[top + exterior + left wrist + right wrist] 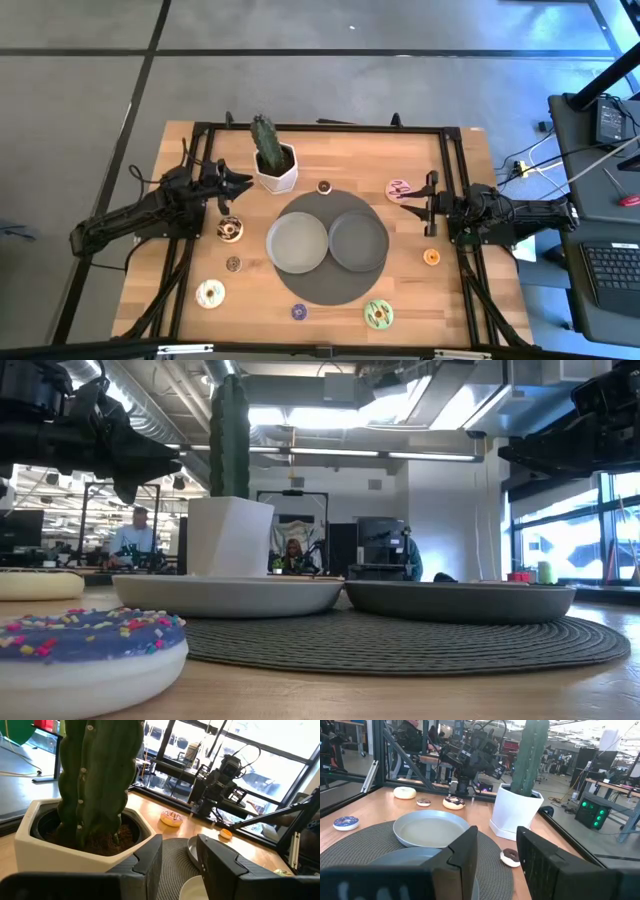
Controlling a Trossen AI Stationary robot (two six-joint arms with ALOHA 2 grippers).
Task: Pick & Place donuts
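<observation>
Several donuts lie flat on the wooden table around a round dark mat (330, 290): a pink one (400, 188), an orange one (431, 257), a green one (378, 314), a small purple one (299, 312), a white one (210, 294), a chocolate-iced one (230, 229) and two tiny brown ones (233, 264) (324, 186). My left gripper (240, 183) hovers open above the table beside the cactus pot, just beyond the chocolate-iced donut. My right gripper (405, 200) hovers open next to the pink donut. Nothing sits between either pair of fingers (150, 857) (465, 850).
Two grey plates (297, 243) (358, 242) rest side by side on the mat. A cactus in a white pot (272, 160) stands at the back, close to my left gripper. A black frame runs along the table's edges. People sit in the room beyond.
</observation>
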